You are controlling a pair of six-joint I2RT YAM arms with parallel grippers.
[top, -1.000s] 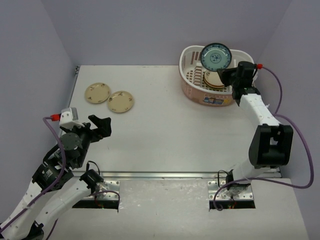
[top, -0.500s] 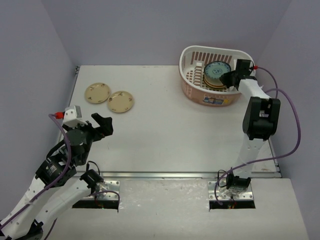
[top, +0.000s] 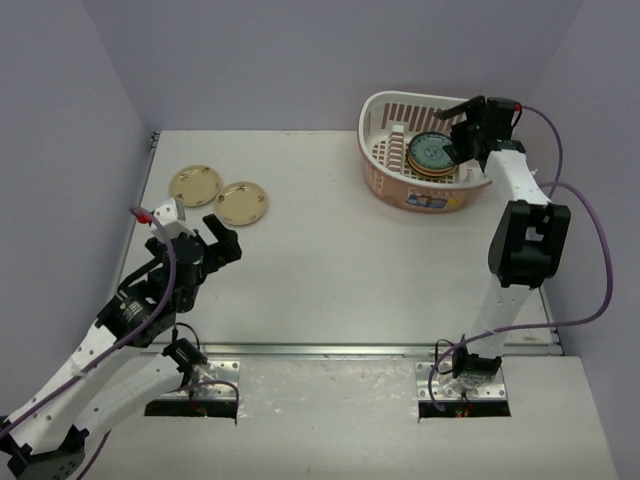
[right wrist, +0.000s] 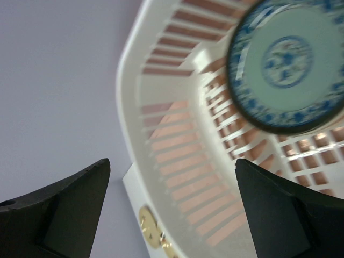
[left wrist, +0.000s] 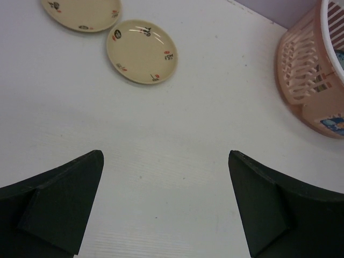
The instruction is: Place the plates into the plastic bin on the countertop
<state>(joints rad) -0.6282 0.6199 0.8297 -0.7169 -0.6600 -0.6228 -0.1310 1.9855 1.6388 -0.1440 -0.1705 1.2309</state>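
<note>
Two cream plates (top: 195,185) (top: 243,203) lie side by side at the far left of the countertop (top: 330,260). In the left wrist view the nearer cream plate (left wrist: 142,51) lies well ahead of my open, empty left gripper (left wrist: 166,204) (top: 222,238). The plastic bin (top: 375,110) stands at the far right. A blue patterned plate (top: 433,155) (right wrist: 287,62) rests on a stack of plates inside it. My right gripper (top: 458,132) (right wrist: 172,209) hovers open over the bin's right side, holding nothing.
Purple walls enclose the countertop on the left, back and right. The bin's slotted wall (right wrist: 177,145) shows in the right wrist view. Purple cables loop off both arms. The metal front edge (top: 330,350) runs along the near side.
The right gripper opened and let go of the blue plate, which now lies flat on the stack in the bin. The left arm has moved forward toward the two cream plates.
</note>
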